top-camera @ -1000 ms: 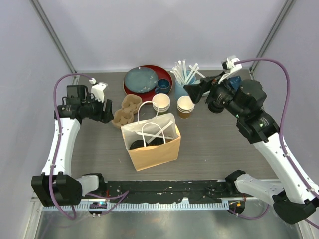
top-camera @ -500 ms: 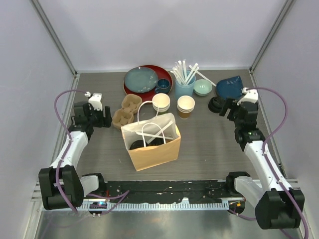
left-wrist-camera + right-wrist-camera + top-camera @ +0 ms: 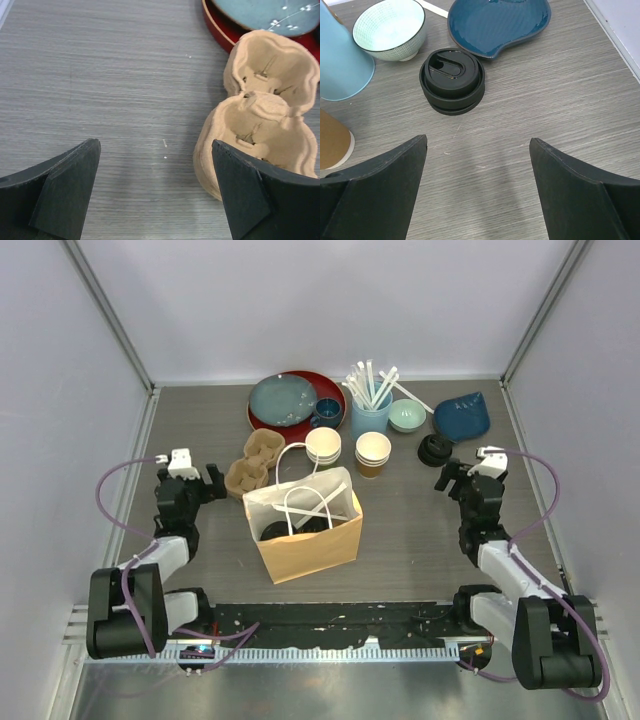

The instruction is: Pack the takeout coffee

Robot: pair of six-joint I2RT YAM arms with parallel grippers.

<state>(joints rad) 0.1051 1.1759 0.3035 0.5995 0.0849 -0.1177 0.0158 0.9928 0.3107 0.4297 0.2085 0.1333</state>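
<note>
Though deep in bag (image 3: 308, 552), black-lidded cups (image 3: 277, 531)

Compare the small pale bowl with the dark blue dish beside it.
Colour: the small pale bowl is mint-white with a dark rim; the dark blue dish is blue all over. Shape: the bowl is round and deep; the dish is shallow, with an uneven outline. Size: the dish is wider. Both stand upright and empty on the table.
</note>
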